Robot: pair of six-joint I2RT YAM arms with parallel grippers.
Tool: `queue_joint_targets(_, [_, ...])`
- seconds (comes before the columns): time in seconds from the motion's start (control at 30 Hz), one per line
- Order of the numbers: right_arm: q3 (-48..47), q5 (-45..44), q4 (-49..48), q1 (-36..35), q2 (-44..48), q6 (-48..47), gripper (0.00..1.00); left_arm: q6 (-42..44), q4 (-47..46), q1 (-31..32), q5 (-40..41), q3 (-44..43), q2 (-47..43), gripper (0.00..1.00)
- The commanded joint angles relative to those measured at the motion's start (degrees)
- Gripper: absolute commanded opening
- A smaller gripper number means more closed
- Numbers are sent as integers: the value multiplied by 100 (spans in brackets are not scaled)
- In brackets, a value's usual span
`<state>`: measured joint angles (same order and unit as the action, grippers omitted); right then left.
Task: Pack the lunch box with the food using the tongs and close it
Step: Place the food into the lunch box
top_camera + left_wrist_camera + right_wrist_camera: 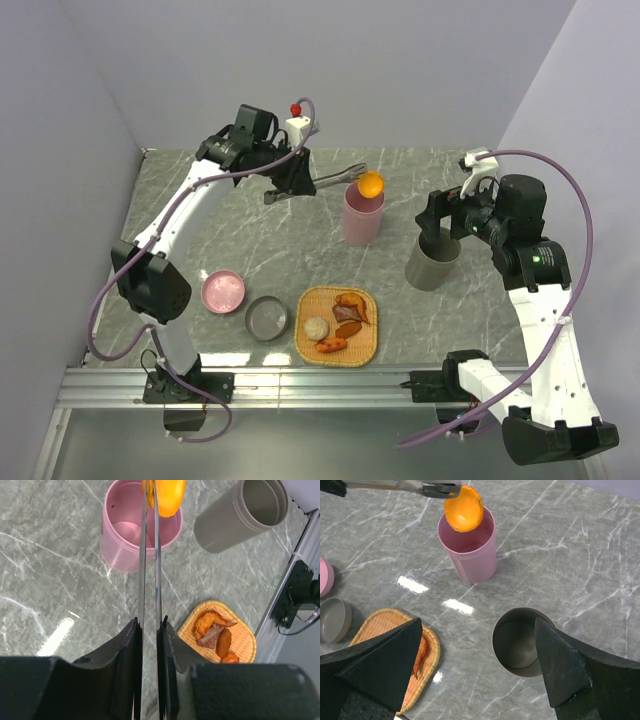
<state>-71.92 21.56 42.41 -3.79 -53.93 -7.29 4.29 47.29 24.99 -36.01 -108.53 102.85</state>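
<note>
My left gripper (pixel 288 186) (pixel 149 622) is shut on the silver tongs (pixel 335 178) (pixel 142 570). The tongs' tips pinch the orange ball (pixel 370 184) (pixel 169 495) (pixel 464 509) just above the mouth of the tall pink cup (pixel 362 222) (pixel 120 545) (pixel 470 555). The cup looks empty inside. My right gripper (pixel 441 222) (pixel 479 625) hangs open over the tall grey cup (pixel 433 264) (pixel 496 645), holding nothing. The grey cup's inside looks bare. A beige ball (pixel 317 327) and brown-orange bits (pixel 350 308) (pixel 214 630) lie on the woven tray (pixel 364 345) (pixel 247 642).
A shallow pink dish (pixel 223 291) and a shallow grey dish (pixel 267 318) (pixel 332 620) lie left of the tray. Walls close in the table at the back and both sides. A metal rail (pixel 300 385) runs along the near edge.
</note>
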Motion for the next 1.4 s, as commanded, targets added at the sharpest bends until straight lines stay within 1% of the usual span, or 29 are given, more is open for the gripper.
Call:
queue_joint_targets(0.0, [-32, -64, -234, 54, 49, 26, 100, -236, -264, 14, 68, -344, 68, 0])
queue_joint_targets(0.17, [-50, -29, -242, 72, 32, 43, 100, -227, -325, 6, 173, -239, 95, 1])
queue_joint_targets(0.23, [-50, -12, -242, 72, 32, 43, 100, -201, -325, 6, 199, -213, 104, 5])
queue_joint_targets(0.27, [-41, -20, -251, 72, 32, 43, 100, -210, -317, 6, 191, -204, 95, 7])
queue_joint_targets(0.3, [-41, -29, -251, 72, 32, 35, 100, -184, -334, -3, 182, -186, 86, 14])
queue_joint_targets(0.37, [-41, -29, -260, 72, 32, 35, 100, -210, -369, -12, 191, -177, 60, 21])
queue_joint_targets(0.4, [-41, -29, -242, 72, 23, 35, 100, -227, -387, -29, 112, -169, 51, 26])
queue_joint_targets(0.47, [-50, -21, -234, 80, 23, 43, 100, -253, -422, -65, 15, -160, 34, 32])
queue_joint_targets(0.5, [-59, -12, -225, 80, 23, 43, 100, -315, -466, -82, -11, -142, 16, 39])
queue_joint_targets(0.57, [-94, -3, -198, 80, 23, 43, 100, -324, -571, -144, -169, -72, -63, 41])
queue_joint_targets(0.6, [-112, 6, -190, 89, 23, 43, 100, -368, -615, -161, -204, -46, -89, 46])
queue_joint_targets(0.63, [-120, 6, -181, 80, 23, 43, 100, -385, -659, -188, -248, 16, -124, 47])
queue_joint_targets(0.73, [-138, 6, -172, 80, 6, 43, 100, -359, -703, -258, -433, 121, -212, 47])
queue_joint_targets(0.77, [-147, 23, -172, 72, 6, 43, 100, -385, -912, -302, -616, 226, -334, 46])
queue_joint_targets(0.8, [-156, 15, -163, 80, -12, 52, 100, -673, -1141, -354, -687, 375, -431, 45])
queue_joint_targets(0.83, [-156, 32, -155, 80, -12, 52, 100, -789, -1326, -468, -819, 672, -528, 45])
queue_joint_targets(0.93, [-164, 32, -154, 89, -3, 43, 100, -1001, -1687, -662, -1144, 991, -845, 45])
queue_joint_targets(1.07, [-147, 15, -163, 80, 6, 17, 100, -721, -1241, -777, -1285, 965, -1021, 45])
queue_joint_targets(1.13, [-129, 15, -172, 89, 5, 17, 100, -544, -994, -812, -1251, 1105, -1170, 44])
queue_joint_targets(1.17, [-129, 15, -172, 80, 14, 8, 100, -361, -872, -821, -1277, 1149, -1231, 43])
queue_joint_targets(1.2, [-121, 23, -155, 80, 6, 8, 100, 85, -670, -838, -1399, 1202, -1284, 43])
queue_joint_targets(1.27, [-120, 32, -146, 80, 14, 0, 100, 448, -99, -908, -1505, 1360, -1425, 44])
queue_joint_targets(1.3, [-120, 32, -137, 80, 14, -1, 100, 928, 147, -909, -1532, 1387, -1452, 44])
queue_joint_targets(1.33, [-129, 50, -137, 80, 14, -1, 100, 1203, 680, -917, -1523, 1457, -1530, 44])
queue_joint_targets(1.37, [-121, 59, -128, 80, 14, -1, 100, 1806, 903, -917, -1488, 1527, -1609, 45])
